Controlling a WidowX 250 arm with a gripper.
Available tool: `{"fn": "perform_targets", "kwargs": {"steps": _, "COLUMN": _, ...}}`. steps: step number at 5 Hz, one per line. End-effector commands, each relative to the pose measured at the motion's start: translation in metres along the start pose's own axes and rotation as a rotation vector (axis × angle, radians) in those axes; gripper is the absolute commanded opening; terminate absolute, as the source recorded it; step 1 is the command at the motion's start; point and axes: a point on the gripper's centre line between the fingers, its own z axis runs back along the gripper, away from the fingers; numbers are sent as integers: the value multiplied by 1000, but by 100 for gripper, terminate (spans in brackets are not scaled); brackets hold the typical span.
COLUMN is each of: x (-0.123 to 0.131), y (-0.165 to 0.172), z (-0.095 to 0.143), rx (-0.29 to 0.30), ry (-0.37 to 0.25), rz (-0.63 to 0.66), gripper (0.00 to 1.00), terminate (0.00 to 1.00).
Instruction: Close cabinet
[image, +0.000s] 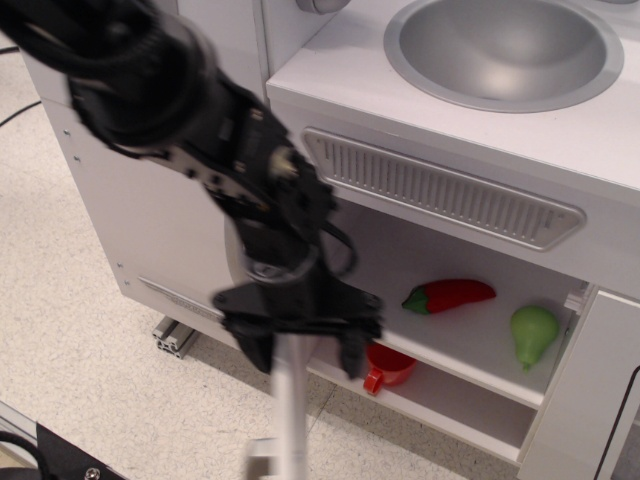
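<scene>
The cabinet (470, 340) is a white compartment under the sink, with one inner shelf, and it stands open. Its flat white door (288, 420) swings out toward me and shows almost edge-on at the lower middle. My gripper (305, 352) hangs from the black arm with its fingers spread, one on each side of the door's top edge. The left finger (258, 350) is outside the door, the right one (355, 355) on the cabinet side. The image is blurred, and I cannot tell whether a finger touches the door.
A red chili pepper (450, 295) and a green pear (533, 333) lie on the inner shelf. A red cup (390, 366) stands on the cabinet floor. A grey sink (505, 45) and vent grille (440, 190) are above, and another white door panel (580, 400) is at right.
</scene>
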Motion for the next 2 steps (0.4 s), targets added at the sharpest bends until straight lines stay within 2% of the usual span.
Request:
{"fn": "perform_targets", "kwargs": {"steps": 1, "x": 13, "y": -66, "z": -7, "rx": -37, "ry": -33, "rz": 28, "gripper": 100, "terminate": 0}}
{"fn": "perform_targets", "kwargs": {"steps": 2, "x": 26, "y": -90, "z": -3, "rx": -79, "ry": -37, "rz": 48, "gripper": 100, "terminate": 0}}
